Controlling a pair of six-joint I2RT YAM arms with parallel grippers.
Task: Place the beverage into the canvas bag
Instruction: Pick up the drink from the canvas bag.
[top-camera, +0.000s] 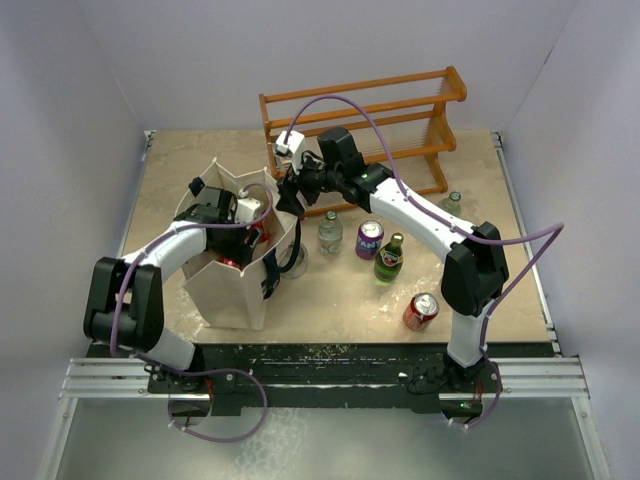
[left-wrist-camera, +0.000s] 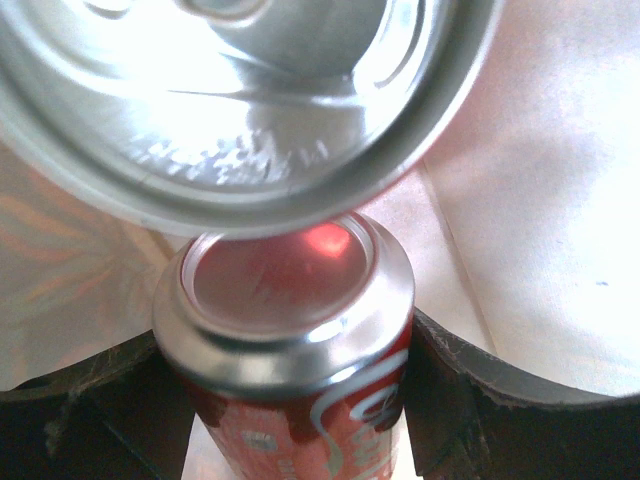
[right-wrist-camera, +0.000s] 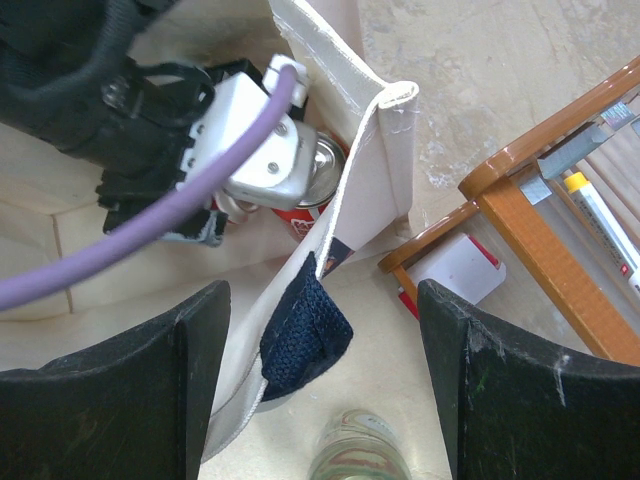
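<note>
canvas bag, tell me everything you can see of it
The canvas bag is cream cloth, boxy, with dark navy strap handles. It stands upright, mouth open, on the left half of the table. The left gripper reaches inside with a red can between its jaws; the open jaws of the right gripper straddle its rim.

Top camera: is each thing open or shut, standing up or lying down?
canvas bag, upright, mouth open.
red can, inside the bag.
left end effector, around the red can, grip unclear.
right end effector, open, astride the bag's rim.
green bottle, upright, capped.
purple can, upright.
wooden rack, standing.
</note>
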